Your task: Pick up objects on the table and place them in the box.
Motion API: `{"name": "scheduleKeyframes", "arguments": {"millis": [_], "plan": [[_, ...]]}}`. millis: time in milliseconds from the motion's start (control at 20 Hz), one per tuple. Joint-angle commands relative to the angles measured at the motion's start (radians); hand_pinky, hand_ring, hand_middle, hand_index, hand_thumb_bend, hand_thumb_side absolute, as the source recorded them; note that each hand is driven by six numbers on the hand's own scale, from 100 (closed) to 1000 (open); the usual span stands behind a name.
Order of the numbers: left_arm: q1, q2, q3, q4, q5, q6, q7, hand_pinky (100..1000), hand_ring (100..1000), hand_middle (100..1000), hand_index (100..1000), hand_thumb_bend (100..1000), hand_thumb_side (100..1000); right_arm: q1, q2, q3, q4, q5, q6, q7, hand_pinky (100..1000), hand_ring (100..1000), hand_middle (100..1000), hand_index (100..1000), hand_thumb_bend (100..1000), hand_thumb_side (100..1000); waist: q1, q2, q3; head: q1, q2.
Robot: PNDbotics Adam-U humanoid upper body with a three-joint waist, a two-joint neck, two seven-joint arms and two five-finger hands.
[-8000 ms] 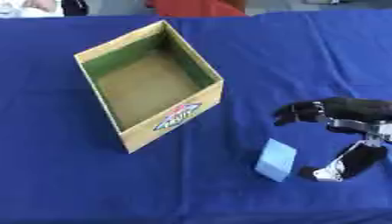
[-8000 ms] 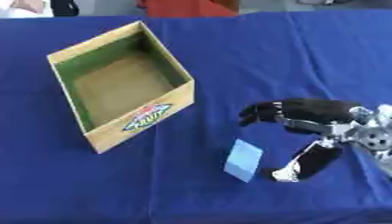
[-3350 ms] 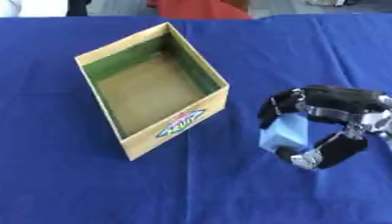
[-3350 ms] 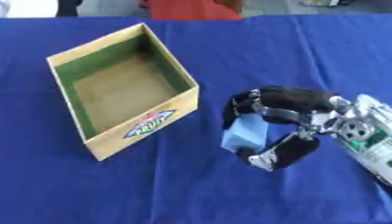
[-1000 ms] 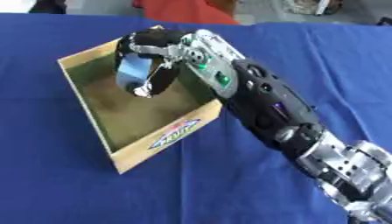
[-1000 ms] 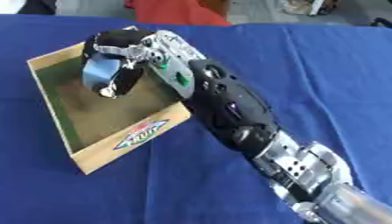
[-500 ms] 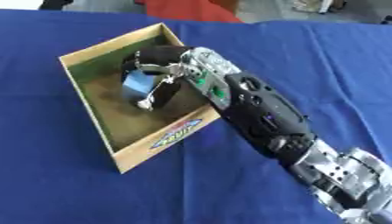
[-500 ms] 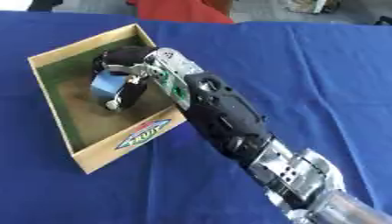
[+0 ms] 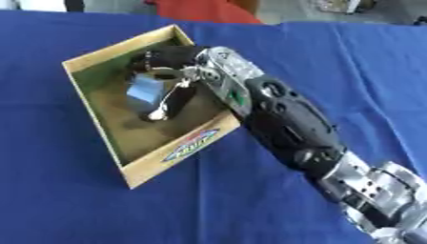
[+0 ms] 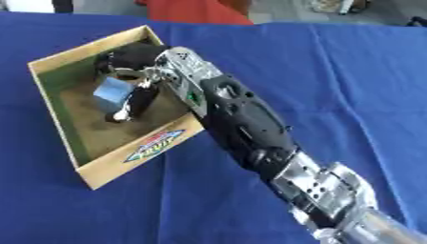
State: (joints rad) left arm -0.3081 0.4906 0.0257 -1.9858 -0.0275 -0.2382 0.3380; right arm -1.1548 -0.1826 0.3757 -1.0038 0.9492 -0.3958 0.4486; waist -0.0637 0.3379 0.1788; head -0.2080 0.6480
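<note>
A cardboard box (image 9: 171, 157) with a green inner wall stands on the blue table, left of centre. My right arm reaches across from the lower right, and my right hand (image 9: 164, 62) is inside the box, low over its brown floor. Its fingers and thumb are open about a light blue block (image 9: 144, 91), letting it go, which sits tilted between them. Whether the block touches the floor I cannot tell. My left hand shows in neither view.
The blue cloth (image 9: 350, 62) covers the whole table. A red object (image 9: 204, 10) lies beyond the far edge. My forearm (image 9: 288, 124) crosses over the box's right wall.
My right hand has carried the blue block from the table at the right into the box. In the last second it dropped lower inside the box. The camera has shifted a little.
</note>
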Motion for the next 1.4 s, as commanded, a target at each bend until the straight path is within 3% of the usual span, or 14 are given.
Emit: {"name": "scheduleKeyframes", "arguments": {"millis": [50, 350, 600, 700, 1050, 1250, 1400], "plan": [[-0.003, 0.012, 0.005, -0.014, 0.002, 0.003, 0.002, 793, 806, 694, 797, 356, 1000, -0.026, -0.024, -0.012, -0.047, -0.019, 0.015, -0.003, 847, 957, 921, 914, 357, 579, 0.011, -0.026, -0.001, 0.004, 0.003], [0.003, 0.016, 0.008, -0.014, 0.0, 0.004, 0.004, 793, 805, 694, 797, 354, 1000, -0.025, -0.073, -0.014, -0.163, -0.119, 0.049, 0.011, 819, 924, 895, 896, 239, 560, 0.015, -0.035, -0.014, 0.016, 0.009], [0.014, 0.02, 0.015, -0.014, -0.005, 0.006, 0.01, 793, 805, 694, 796, 355, 1000, 0.0, -0.189, 0.001, -0.383, -0.245, 0.094, 0.035, 807, 893, 869, 875, 105, 607, 0.02, -0.045, -0.031, 0.036, 0.011], [0.016, 0.021, 0.016, -0.014, -0.008, 0.007, 0.012, 792, 802, 693, 796, 355, 1000, 0.019, -0.243, -0.002, -0.486, -0.299, 0.123, 0.038, 803, 884, 861, 865, 100, 607, 0.024, -0.048, -0.038, 0.046, 0.012], [0.026, 0.025, 0.026, -0.014, -0.017, 0.006, 0.034, 789, 801, 697, 797, 356, 1000, 0.133, -0.43, -0.085, -0.81, -0.449, 0.265, -0.032, 792, 857, 832, 826, 100, 659, 0.045, -0.054, -0.063, 0.085, 0.008], [0.033, 0.025, 0.035, -0.014, -0.035, 0.008, 0.05, 784, 802, 704, 799, 353, 1000, 0.238, -0.529, -0.151, -0.939, -0.507, 0.343, -0.118, 791, 849, 828, 819, 100, 727, 0.062, -0.05, -0.075, 0.116, -0.004], [0.037, 0.021, 0.042, -0.014, -0.049, 0.009, 0.07, 783, 802, 709, 801, 354, 1000, 0.32, -0.579, -0.2, -0.989, -0.554, 0.36, -0.182, 803, 852, 832, 820, 100, 793, 0.075, -0.046, -0.082, 0.134, -0.008]]}}
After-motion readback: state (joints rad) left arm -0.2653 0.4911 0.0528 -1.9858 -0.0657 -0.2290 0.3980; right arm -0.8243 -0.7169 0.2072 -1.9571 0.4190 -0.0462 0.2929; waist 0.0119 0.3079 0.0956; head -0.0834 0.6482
